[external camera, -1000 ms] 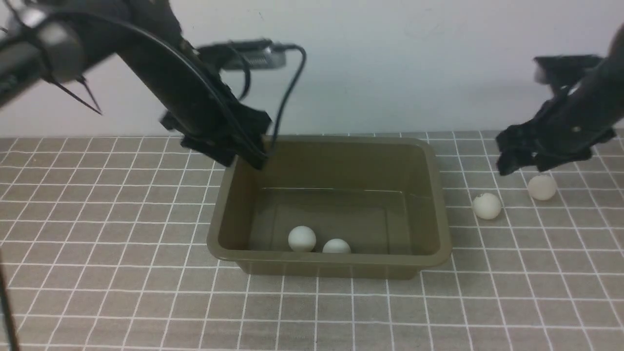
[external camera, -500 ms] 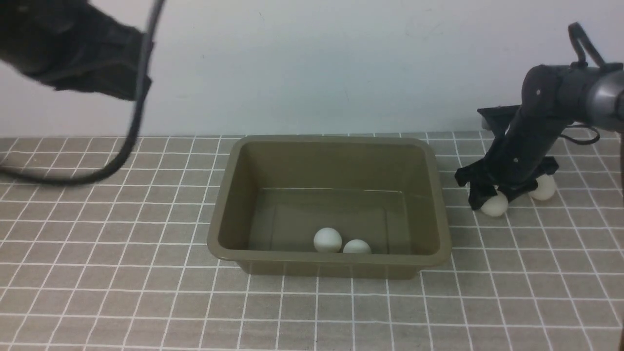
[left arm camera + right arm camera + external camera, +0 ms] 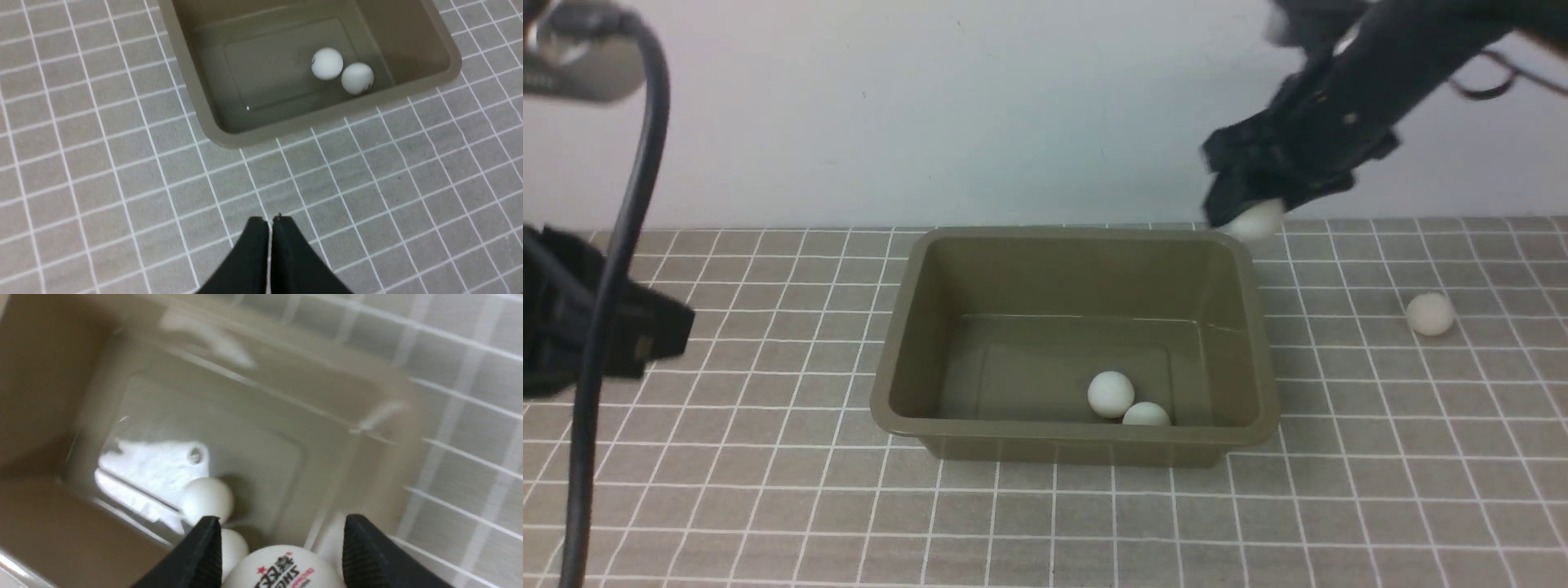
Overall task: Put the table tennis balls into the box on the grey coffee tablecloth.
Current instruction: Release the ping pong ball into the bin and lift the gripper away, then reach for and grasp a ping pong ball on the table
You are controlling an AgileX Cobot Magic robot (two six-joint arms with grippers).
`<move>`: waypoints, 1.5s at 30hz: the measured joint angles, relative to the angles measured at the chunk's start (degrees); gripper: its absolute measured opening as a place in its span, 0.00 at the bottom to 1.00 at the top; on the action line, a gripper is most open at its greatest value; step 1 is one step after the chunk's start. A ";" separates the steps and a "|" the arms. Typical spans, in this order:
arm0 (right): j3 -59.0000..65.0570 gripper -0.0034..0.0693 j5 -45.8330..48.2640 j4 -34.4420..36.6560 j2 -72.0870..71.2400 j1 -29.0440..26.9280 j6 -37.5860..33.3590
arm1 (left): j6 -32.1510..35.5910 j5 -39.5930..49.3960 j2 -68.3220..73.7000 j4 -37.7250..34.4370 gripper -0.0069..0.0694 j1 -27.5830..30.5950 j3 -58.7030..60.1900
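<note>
The olive-green box (image 3: 1078,238) sits mid-table on the grey coffee tablecloth (image 3: 768,506). Two table tennis balls (image 3: 1111,394) (image 3: 1146,414) lie touching at its near right inside; the left wrist view shows them too (image 3: 327,63) (image 3: 357,78). My right gripper (image 3: 282,518) is shut on a third ball (image 3: 1255,219), a white one with red and black print (image 3: 286,567), above the box's far right corner. A fourth ball (image 3: 1430,314) rests on the cloth to the right. My left gripper (image 3: 269,222) is shut and empty, above the cloth near the box's front left.
A white wall (image 3: 1013,106) stands right behind the cloth's far edge. The left arm's black cable (image 3: 605,327) hangs down the left side of the front view, below a wrist camera (image 3: 572,57). Bare cloth lies in front of the box.
My right gripper came down on a ball on the cloth, closed on it, and lifted it up and left over the box's corner. The left arm pulled back left and shut. Both boxed balls rolled right.
</note>
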 joint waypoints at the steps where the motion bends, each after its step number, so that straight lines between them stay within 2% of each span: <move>1: 0.00 0.53 -0.30 -0.46 0.68 0.79 -0.20 | 0.00 -0.23 -0.82 -0.49 0.08 0.00 1.38; 4: 0.27 0.56 -0.47 -2.37 2.37 2.29 -0.20 | -0.05 -0.90 -2.47 -2.08 0.08 0.00 3.92; 6: 0.37 0.69 -0.47 -4.57 2.74 2.69 0.31 | -0.05 -0.93 -3.42 -2.62 0.08 0.00 4.80; 8: 0.37 0.88 -0.26 -7.47 2.51 2.69 1.56 | -0.05 -1.05 -4.32 -2.81 0.08 0.00 4.86; 10: 0.37 0.92 0.23 -9.61 2.12 2.69 1.88 | -0.05 -1.13 -4.72 -2.81 0.08 0.00 4.86; 11: 0.37 0.97 0.89 -15.45 1.23 2.69 2.27 | -0.05 -1.19 -4.94 -2.83 0.08 0.00 4.86; 12: 0.37 0.98 1.17 -18.79 0.99 2.58 2.89 | -0.05 -1.19 -4.94 -2.83 0.08 0.00 4.86; 13: 0.37 0.98 1.23 -18.79 0.91 2.58 2.89 | -0.05 -1.25 -4.94 -2.83 0.08 0.00 4.86; 14: 0.37 0.99 1.28 -24.74 0.46 1.66 4.46 | -0.05 -1.25 -4.94 -3.04 0.08 0.00 4.86; 15: 0.37 0.99 1.28 -29.11 0.40 0.06 6.55 | -0.05 -1.25 -4.94 -3.05 0.08 0.00 4.86; 16: 0.37 0.98 1.28 -29.74 0.40 -0.28 6.93 | -0.05 -1.25 -4.94 -3.05 0.08 0.00 4.86; 17: 0.37 0.96 1.07 -33.08 1.06 -4.22 10.87 | -0.05 -1.06 -4.94 -3.10 0.08 0.00 4.86; 18: 0.37 0.96 1.07 -33.08 1.06 -4.22 10.87 | -0.05 -1.06 -4.94 -3.10 0.08 0.00 4.86; 19: 0.37 0.94 1.01 -33.15 1.56 -6.83 12.06 | -0.05 -0.88 -4.94 -3.10 0.08 0.00 4.86; 22: 0.37 0.87 -1.09 -28.59 5.19 -14.89 13.51 | -0.05 0.26 -4.94 -3.23 0.08 0.00 4.86; 26: 0.37 0.83 -7.30 -21.46 11.40 -19.56 12.64 | -0.05 0.55 -4.94 -4.34 0.08 0.00 4.86; 32: 0.37 0.83 -12.50 -19.35 16.71 -21.24 12.42 | -0.05 0.84 -4.94 -5.60 0.08 0.00 4.86; 37: 0.37 0.82 -12.52 -16.11 18.61 -21.63 10.14 | -0.17 1.58 -4.94 -5.80 0.08 0.00 4.86; 40: 0.37 0.79 -10.77 -14.23 19.03 -21.63 9.38 | -0.17 1.95 -4.94 -5.96 0.08 0.00 4.86; 42: 0.37 0.68 -9.88 -13.87 19.44 -21.63 8.87 | -0.22 2.16 -4.94 -6.02 0.08 0.00 4.86; 44: 0.37 0.52 -9.30 -13.82 19.44 -21.63 8.51 | -0.22 2.49 -4.94 -6.02 0.08 0.00 4.86; 45: 0.37 0.52 -9.15 -13.82 19.31 -21.63 8.37 | -0.28 2.85 -4.94 -6.02 0.08 0.00 4.86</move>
